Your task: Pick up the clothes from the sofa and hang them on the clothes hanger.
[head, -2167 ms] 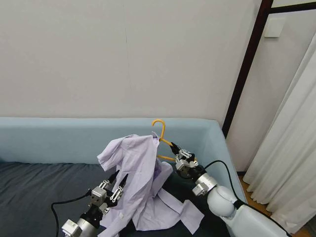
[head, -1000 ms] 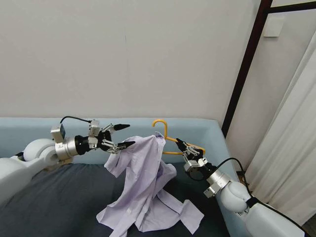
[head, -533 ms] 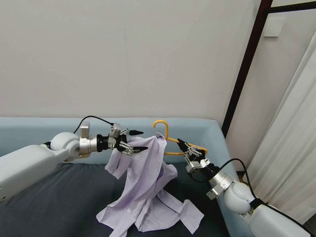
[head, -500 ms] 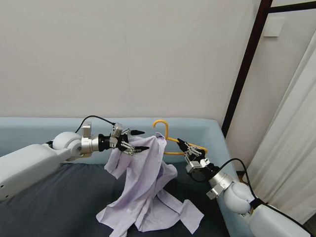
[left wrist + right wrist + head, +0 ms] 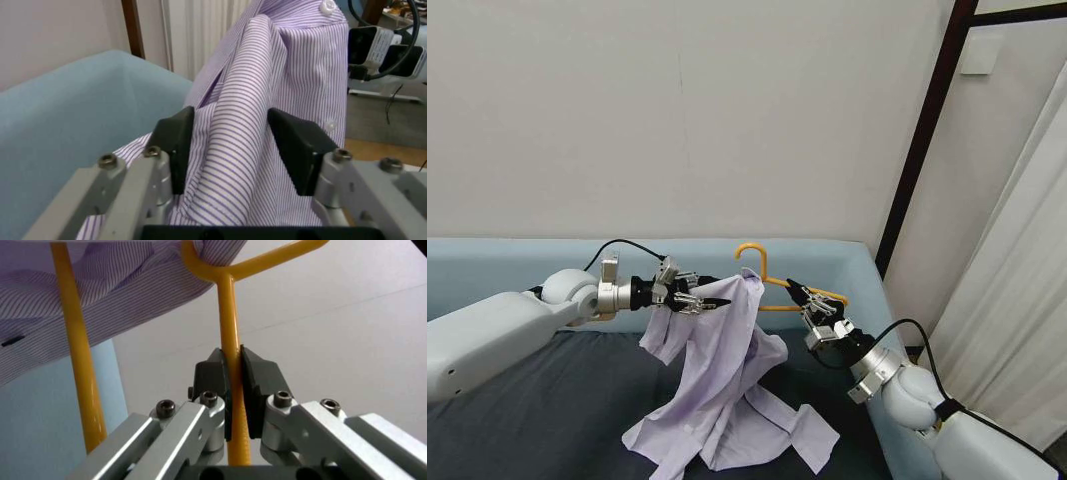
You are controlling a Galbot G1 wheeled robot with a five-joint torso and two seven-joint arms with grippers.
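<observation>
Reach is what changed: the left gripper (image 5: 695, 298), low over the sofa (image 5: 517, 268) two seconds back, has come up to the purple striped shirt (image 5: 725, 365) near its collar, jaws spread wide around a fold. The right gripper (image 5: 813, 312) stays clamped on the yellow hanger (image 5: 747, 245). The shirt drapes over one end of it with its tail pooled on the seat, so the hanging looks only half done.

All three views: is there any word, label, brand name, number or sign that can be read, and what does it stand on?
None. No readable text, label, brand mark or number stands on the shirt, the hanger, the left claw, the right claw, the sofa or the white wall plate.
</observation>
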